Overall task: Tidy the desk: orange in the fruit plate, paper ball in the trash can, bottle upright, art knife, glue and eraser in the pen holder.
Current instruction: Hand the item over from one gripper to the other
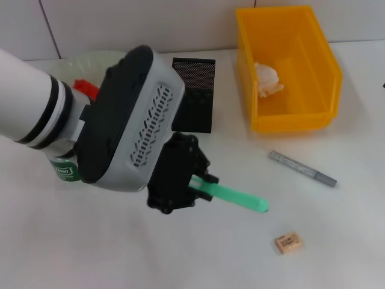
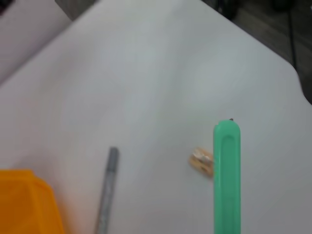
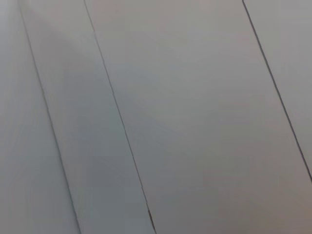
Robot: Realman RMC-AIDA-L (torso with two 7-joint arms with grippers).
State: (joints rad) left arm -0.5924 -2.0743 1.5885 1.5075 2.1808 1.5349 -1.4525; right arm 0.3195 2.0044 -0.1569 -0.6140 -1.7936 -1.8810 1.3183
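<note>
My left gripper (image 1: 201, 186) hangs over the middle of the table, shut on one end of the green art knife (image 1: 237, 197), whose free end points toward the eraser (image 1: 288, 242). The left wrist view shows the art knife (image 2: 226, 180) above the eraser (image 2: 201, 162) and beside the grey glue (image 2: 107, 190). The glue (image 1: 302, 168) lies on the table to the right. The paper ball (image 1: 266, 78) rests inside the trash can (image 1: 292, 120). The pen holder (image 1: 194, 93) stands behind my arm. The orange (image 1: 86, 88), fruit plate (image 1: 90, 60) and bottle (image 1: 65, 171) are mostly hidden by the arm.
My left arm's bulky wrist housing (image 1: 132, 120) covers much of the table's left half. The trash can (image 2: 24, 202) corner shows in the left wrist view. The right wrist view shows only pale panels with thin seams.
</note>
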